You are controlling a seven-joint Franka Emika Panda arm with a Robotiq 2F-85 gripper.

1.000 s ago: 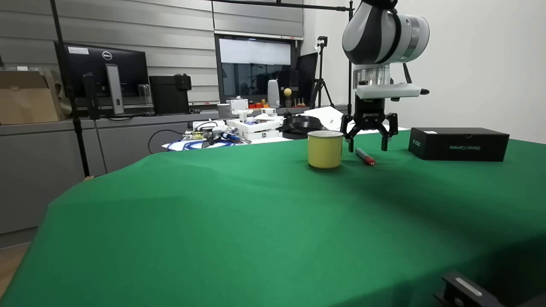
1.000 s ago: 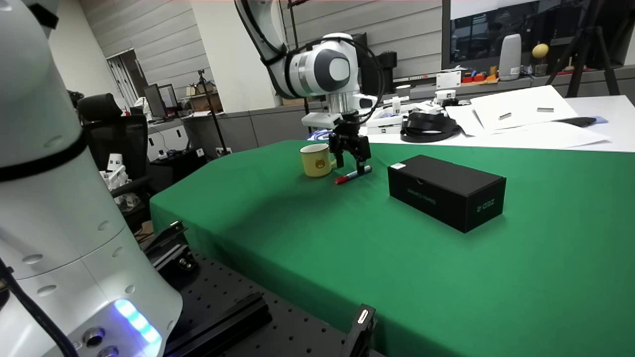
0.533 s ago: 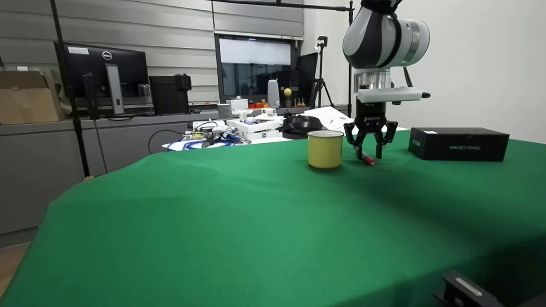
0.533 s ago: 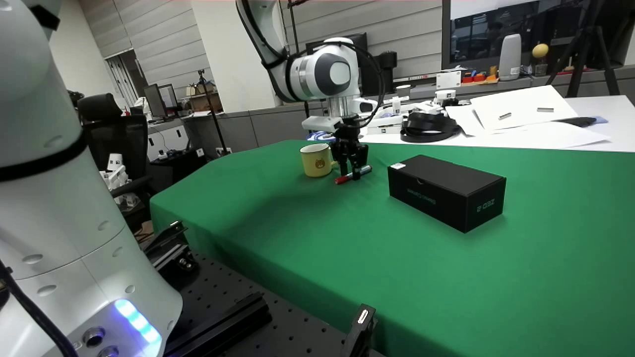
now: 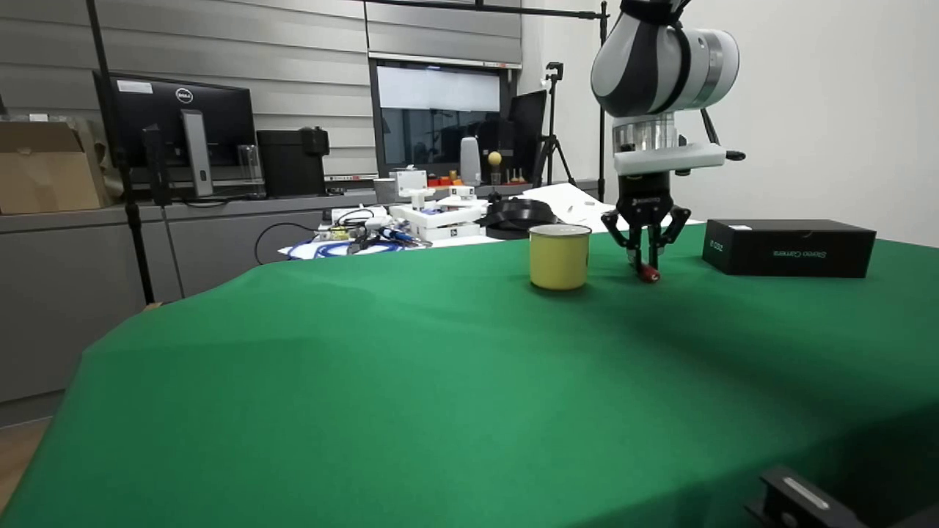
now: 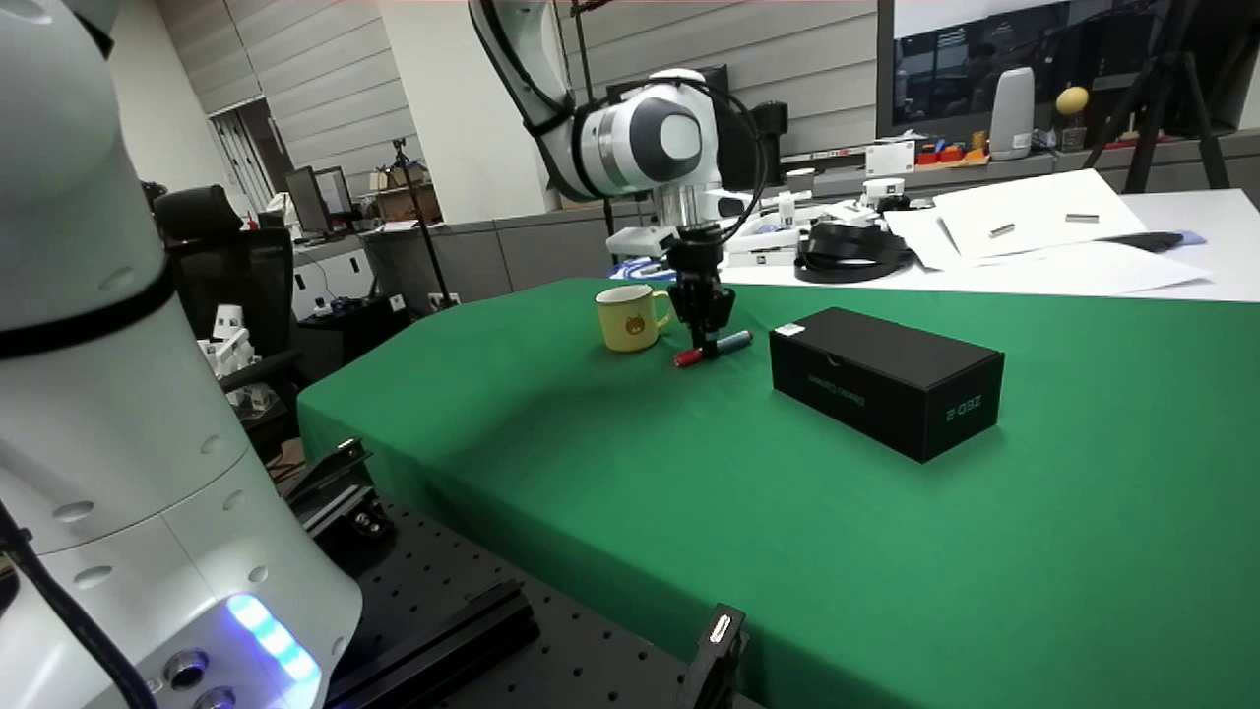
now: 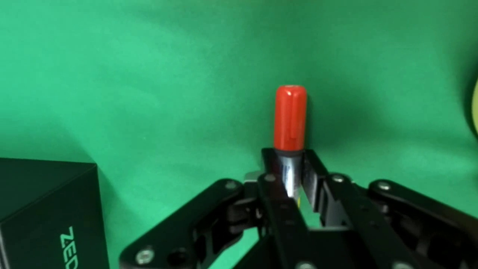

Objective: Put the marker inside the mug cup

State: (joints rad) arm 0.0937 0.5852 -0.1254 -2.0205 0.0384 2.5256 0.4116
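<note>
1 glossy red-capped marker (image 7: 290, 136) pinched between jaws | 1 cylindrical yellow mug (image 6: 624, 321) | 1 matte oblong box (image 6: 881, 382)

Red-capped marker (image 7: 290, 134) and yellow mug cup (image 6: 615, 323) on green tabletop (image 5: 367, 381).
Barrel (image 7: 289, 172) silver-grey; mug cup's motif (image 6: 635, 324) brown; box (image 6: 876, 384) black, lettering (image 6: 964, 409) green.
</note>
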